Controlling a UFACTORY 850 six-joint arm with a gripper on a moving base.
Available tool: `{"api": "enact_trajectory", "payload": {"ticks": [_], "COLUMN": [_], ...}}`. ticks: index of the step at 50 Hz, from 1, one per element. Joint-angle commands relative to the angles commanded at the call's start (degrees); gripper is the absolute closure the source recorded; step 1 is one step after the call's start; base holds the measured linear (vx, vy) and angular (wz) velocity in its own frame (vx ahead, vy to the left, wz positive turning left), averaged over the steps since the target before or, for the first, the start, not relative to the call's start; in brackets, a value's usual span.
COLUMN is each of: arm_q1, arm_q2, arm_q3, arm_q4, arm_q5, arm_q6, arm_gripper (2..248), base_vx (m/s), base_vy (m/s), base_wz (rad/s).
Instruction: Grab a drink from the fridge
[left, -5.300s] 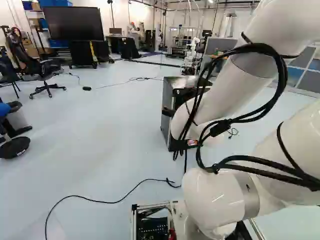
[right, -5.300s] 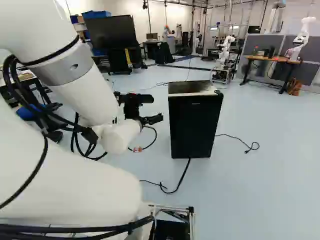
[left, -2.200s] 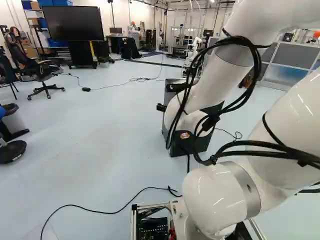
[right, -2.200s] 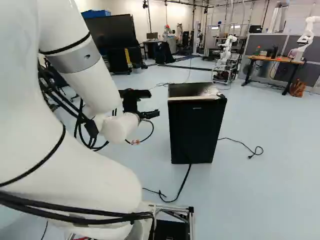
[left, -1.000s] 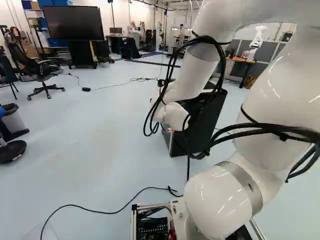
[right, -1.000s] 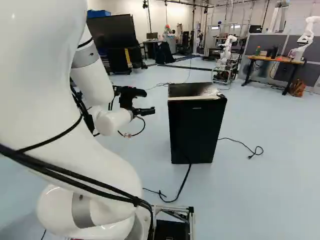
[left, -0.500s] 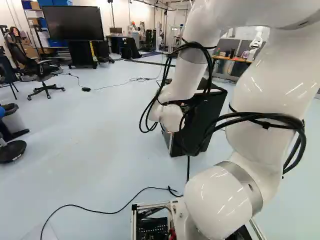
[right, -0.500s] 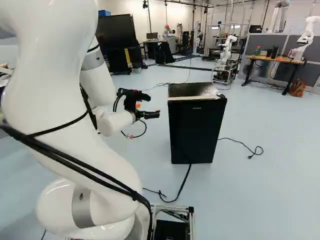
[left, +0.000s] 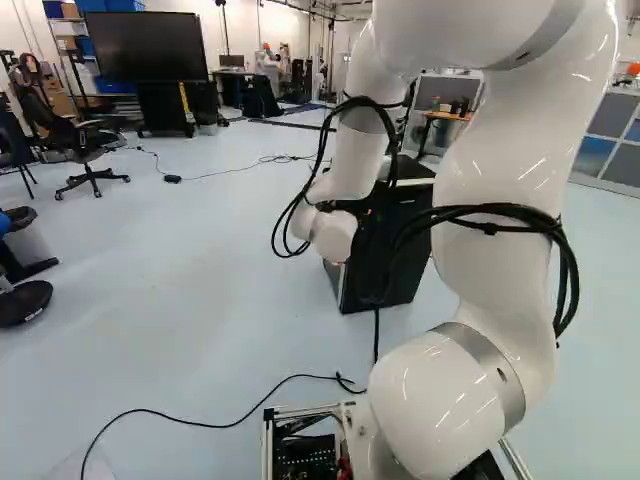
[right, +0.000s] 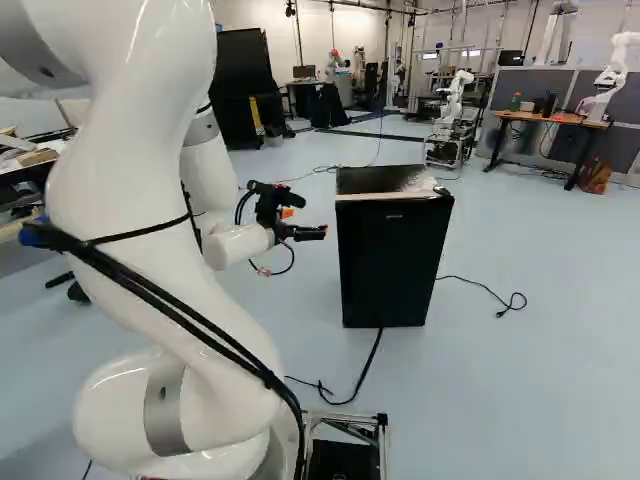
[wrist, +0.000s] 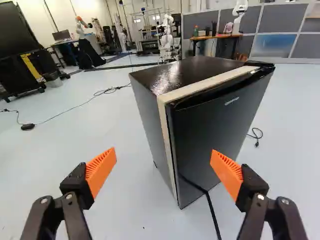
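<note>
Mini fridge (wrist: 215, 125), closed, ahead of the widely spread claw (right: 308, 223); the wrist view shows the fridge's side wall (wrist: 151, 120), hidden in the right base view.

The mini fridge (right: 395, 255) stands on the floor (right: 520, 390), ahead of me. In the right base view, my tool (right: 308, 222) is at the left of this fridge, near but not touching it. One power cable (right: 345, 386) lies on the floor before the fridge, and another cable (right: 480, 283) lies at its right. Farther behind, at the right of the same view, there is a counter (right: 545, 119) with a bottle (right: 516, 102) on it, and behind the counter stand partition panels (right: 545, 82). In the left base view, an office chair (left: 88, 138) is at the left, before a large screen (left: 145, 47).
</note>
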Motion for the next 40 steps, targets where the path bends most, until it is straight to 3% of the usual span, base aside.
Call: {"api": "enact_trajectory", "payload": {"ticks": [40], "arm_q1": [-1.66], "arm_q2": [-13.49], "arm_q3": [-12.5], "arm_q4": [3.59], "arm_q5": [0.87], "arm_q6": [0.0], "arm_gripper": [3], "base_vx": [0.0], "base_vy": [0.0], "base_wz": [0.0]}}
